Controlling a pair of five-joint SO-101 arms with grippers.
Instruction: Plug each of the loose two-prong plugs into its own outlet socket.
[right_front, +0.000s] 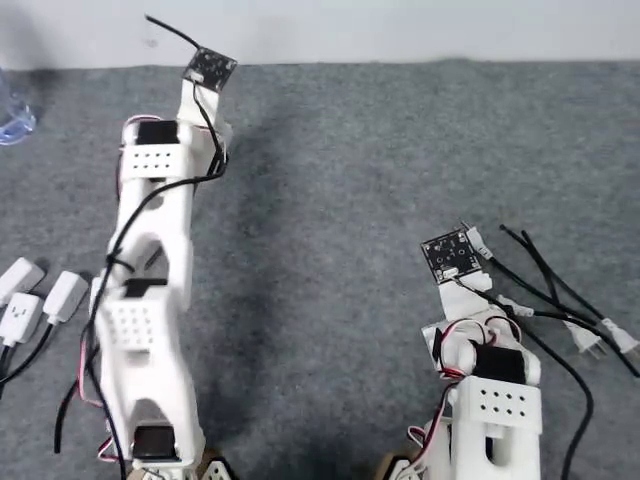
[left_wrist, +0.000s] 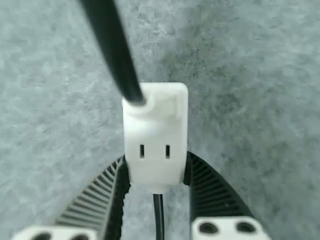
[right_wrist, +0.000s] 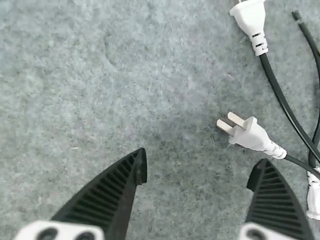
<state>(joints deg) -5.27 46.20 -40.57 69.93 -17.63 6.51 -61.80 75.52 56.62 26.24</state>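
The left gripper (left_wrist: 155, 164) has its ribbed black fingers (left_wrist: 106, 192) clamped on both sides of a white outlet socket (left_wrist: 156, 135). The socket's two slots face the camera, a black cable (left_wrist: 112, 50) runs into it, and grey bench (left_wrist: 260, 75) lies behind. The right gripper (right_wrist: 200, 162) stands wide apart above the bench. A white two-prong plug (right_wrist: 248, 132) lies just ahead, touching neither finger, with a second plug (right_wrist: 250, 17) farther off. Three more sockets (right_front: 65, 295) sit at the bench's left edge, a broad stretch of bench between them and the plugs.
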